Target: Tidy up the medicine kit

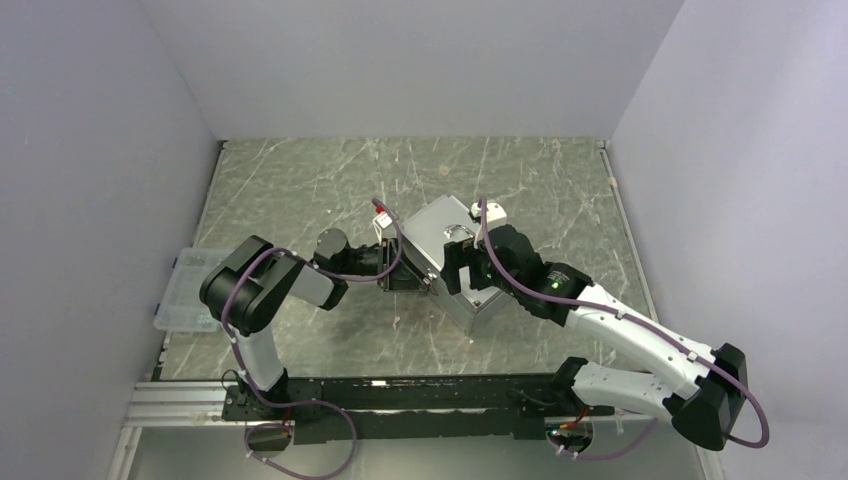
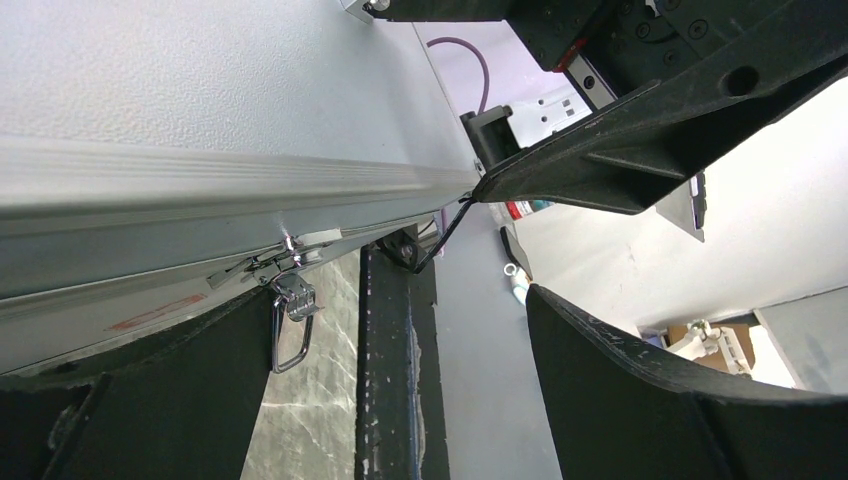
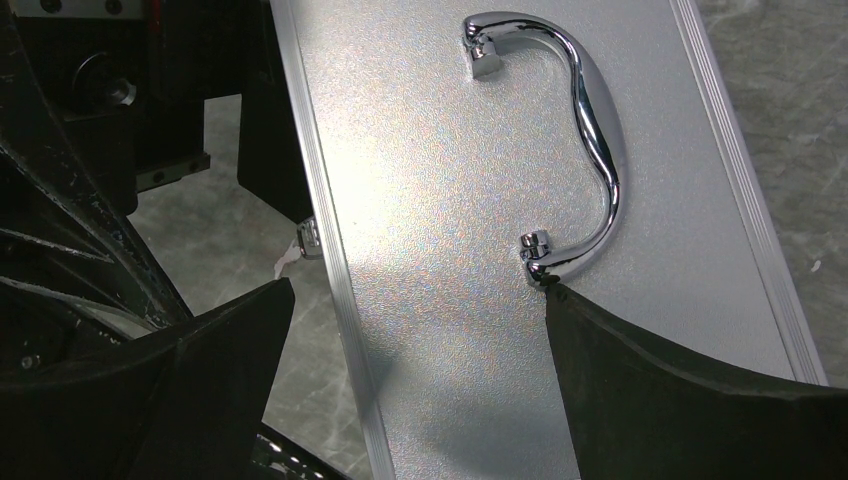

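The medicine kit (image 1: 428, 238), a silver-grey metal case, stands on the table between both arms with its lid down. My left gripper (image 1: 405, 272) sits at the case's left side, open. In the left wrist view one of the left gripper's (image 2: 400, 400) fingers (image 2: 150, 400) lies beside the chrome latch (image 2: 290, 305), whose wire loop hangs down. My right gripper (image 1: 462, 270) hovers over the lid, open. In the right wrist view the right gripper (image 3: 420, 390) straddles the lid (image 3: 450, 250), one fingertip (image 3: 600, 320) next to the mount of the curved chrome handle (image 3: 590, 130).
A clear plastic box (image 1: 185, 290) lies at the table's left edge, near the left arm's elbow. Grey walls close in the marbled table (image 1: 330, 180) on three sides. The black rail (image 1: 400, 395) carrying both arm bases runs along the near edge.
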Available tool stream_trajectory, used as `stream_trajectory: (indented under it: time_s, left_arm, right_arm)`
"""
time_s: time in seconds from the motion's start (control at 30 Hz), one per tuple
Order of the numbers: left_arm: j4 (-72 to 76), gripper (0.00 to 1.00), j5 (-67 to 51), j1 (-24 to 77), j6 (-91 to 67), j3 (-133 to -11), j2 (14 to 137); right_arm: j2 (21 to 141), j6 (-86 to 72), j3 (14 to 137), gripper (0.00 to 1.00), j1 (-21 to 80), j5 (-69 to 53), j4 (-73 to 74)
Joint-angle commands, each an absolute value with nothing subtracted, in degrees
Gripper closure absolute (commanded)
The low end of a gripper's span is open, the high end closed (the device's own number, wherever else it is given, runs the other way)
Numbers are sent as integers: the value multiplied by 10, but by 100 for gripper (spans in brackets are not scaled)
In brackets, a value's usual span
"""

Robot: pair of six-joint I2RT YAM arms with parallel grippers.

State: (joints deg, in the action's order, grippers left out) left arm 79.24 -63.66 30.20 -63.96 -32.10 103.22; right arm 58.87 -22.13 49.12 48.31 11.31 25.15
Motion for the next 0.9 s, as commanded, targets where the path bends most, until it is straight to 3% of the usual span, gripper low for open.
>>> stream_trajectory:
  time_s: [0.0,0.87]
  left_arm:
    - [953,5,-639,313,-641,-356,1012]
    - [879,6,-633,330,-645,-328,939]
  right_arm:
    - [606,-246,468,0,487,64,321]
    - [606,-230,456,0,487,58,322]
